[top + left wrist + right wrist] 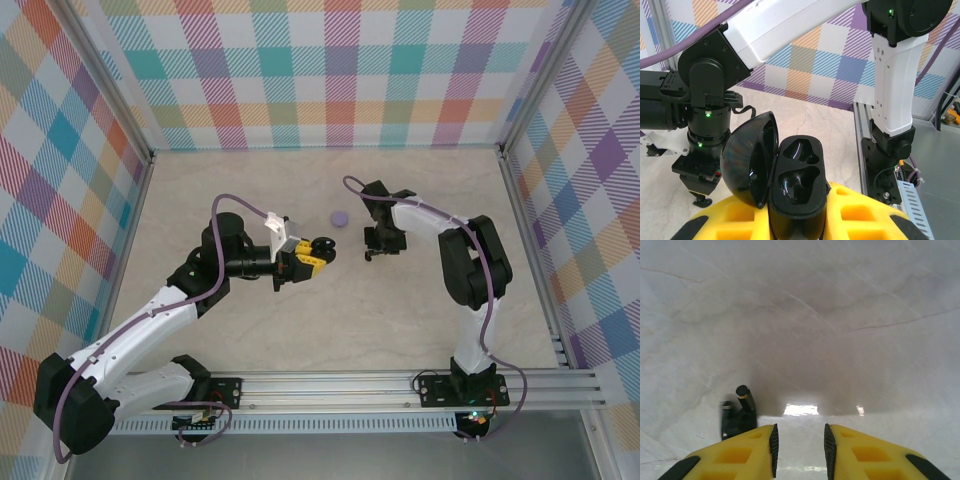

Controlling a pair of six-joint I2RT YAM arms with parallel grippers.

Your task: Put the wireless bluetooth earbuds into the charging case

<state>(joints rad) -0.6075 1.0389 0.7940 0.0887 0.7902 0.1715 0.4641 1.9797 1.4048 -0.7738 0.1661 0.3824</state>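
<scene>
My left gripper (308,257) is shut on the black charging case (799,180), held up above the table. The case's domed lid (747,160) hangs open to the left, and both wells in the case body look empty. Two black earbuds (740,412) lie close together on the table, stems pointing up and away. They sit just outside the left finger (747,450) of my right gripper (799,442). That gripper points down, close to the tabletop, with its jaws a small way apart and nothing between them. In the top view my right gripper (376,252) hangs right of the case.
A round lavender puck (339,217) lies on the pale marble-look tabletop (420,320) behind the two grippers. Checked walls close off the back and both sides. A metal rail (400,385) runs along the near edge with the arm bases.
</scene>
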